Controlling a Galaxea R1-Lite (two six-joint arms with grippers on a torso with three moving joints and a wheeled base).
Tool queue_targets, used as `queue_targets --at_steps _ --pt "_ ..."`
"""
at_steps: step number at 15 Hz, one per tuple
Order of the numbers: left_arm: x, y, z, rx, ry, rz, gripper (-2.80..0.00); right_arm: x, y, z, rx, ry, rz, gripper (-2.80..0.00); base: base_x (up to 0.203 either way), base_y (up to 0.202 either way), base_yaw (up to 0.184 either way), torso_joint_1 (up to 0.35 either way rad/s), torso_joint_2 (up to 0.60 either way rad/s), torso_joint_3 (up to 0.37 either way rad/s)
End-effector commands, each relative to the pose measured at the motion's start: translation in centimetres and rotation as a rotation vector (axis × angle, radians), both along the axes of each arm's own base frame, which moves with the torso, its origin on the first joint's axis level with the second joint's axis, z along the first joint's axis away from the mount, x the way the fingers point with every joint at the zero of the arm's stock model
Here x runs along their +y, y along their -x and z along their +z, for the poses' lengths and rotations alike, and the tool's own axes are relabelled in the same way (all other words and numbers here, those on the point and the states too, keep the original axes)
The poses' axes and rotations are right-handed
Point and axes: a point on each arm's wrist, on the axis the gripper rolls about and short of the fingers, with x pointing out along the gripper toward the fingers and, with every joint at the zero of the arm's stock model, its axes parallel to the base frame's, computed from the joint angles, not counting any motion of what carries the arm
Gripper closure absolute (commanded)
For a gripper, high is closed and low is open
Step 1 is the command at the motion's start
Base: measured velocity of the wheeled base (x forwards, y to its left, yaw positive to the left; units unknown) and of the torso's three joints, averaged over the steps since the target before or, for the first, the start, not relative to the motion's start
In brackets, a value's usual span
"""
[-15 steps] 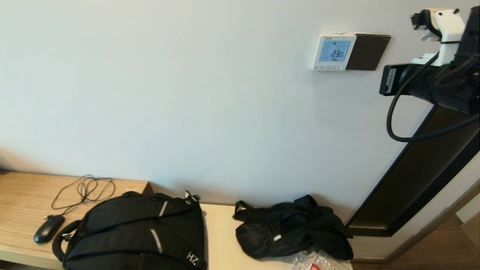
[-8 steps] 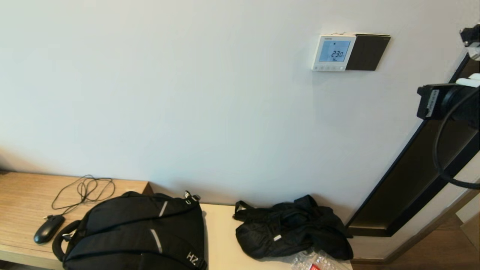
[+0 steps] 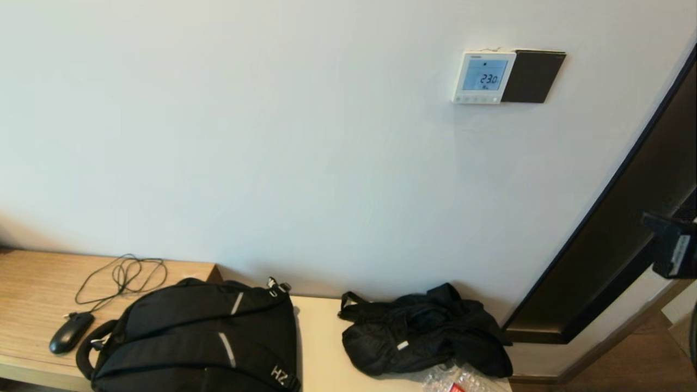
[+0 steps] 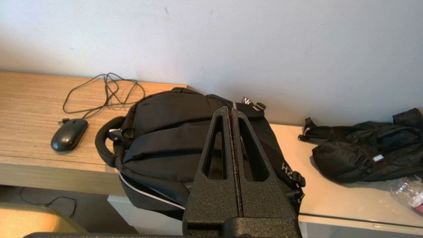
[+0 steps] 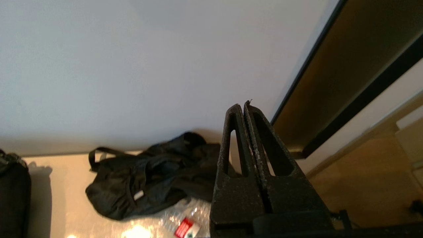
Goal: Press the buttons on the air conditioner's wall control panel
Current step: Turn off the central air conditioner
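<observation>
The white wall control panel point(image 3: 483, 77) hangs high on the wall, its light-blue screen reading 23.0. Its row of tiny white buttons point(image 3: 478, 99) runs along its lower edge. A plain black plate point(image 3: 533, 76) sits against its right side. My right arm point(image 3: 672, 247) shows only at the head view's right edge, far below and right of the panel. My right gripper point(image 5: 243, 105) is shut and empty, pointing at the wall's foot by the dark frame. My left gripper point(image 4: 230, 110) is shut and empty, parked above the black backpack point(image 4: 172, 132).
A wooden bench point(image 3: 32, 294) and a cream-white surface beside it below hold a black mouse point(image 3: 71, 332) with a coiled cable, the backpack point(image 3: 201, 337), a crumpled black bag point(image 3: 425, 332) and a clear plastic wrapper point(image 3: 457, 378). A dark frame point(image 3: 615, 239) slants down the wall at the right.
My right arm has dropped from beside the panel, down the right edge of the head view, and now shows only low at the right. Nothing else has moved.
</observation>
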Motion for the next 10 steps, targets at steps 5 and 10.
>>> queue_targets --at_steps 5,10 --pt "0.0 0.0 0.0 0.001 -0.001 0.000 0.00 -1.2 6.9 -6.5 0.050 -0.034 0.049 0.00 0.000 0.000 0.000 0.000 0.00 0.000" --pt "0.0 0.0 0.0 -0.001 0.000 0.000 0.00 -1.4 10.4 -9.4 0.091 -0.046 0.077 0.00 0.000 0.000 0.000 0.000 0.00 0.000"
